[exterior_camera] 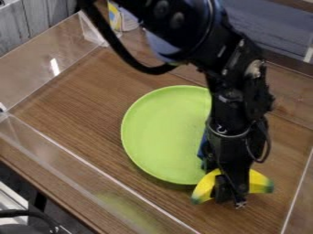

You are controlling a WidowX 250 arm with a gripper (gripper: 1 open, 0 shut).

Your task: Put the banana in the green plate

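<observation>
Now, quick notes:
scene: arm over wooden worktop (pixel 86 101), gripper (pixel 232 183) pointing straight down.
gripper: fingers together, clamped across the banana (pixel 210 186) at its middle.
banana: on the worktop just off the lower right rim of the plate (pixel 159 132), not on it yet.
block: blue, mostly hidden behind the arm at the plate's edge (pixel 203 151).
handling: judged light, stiff, smooth plastic, likely slippery; curved, so a mid-body grip across the narrow width suits best.
step: grasp looks made; lift and carry over plate remain.
</observation>
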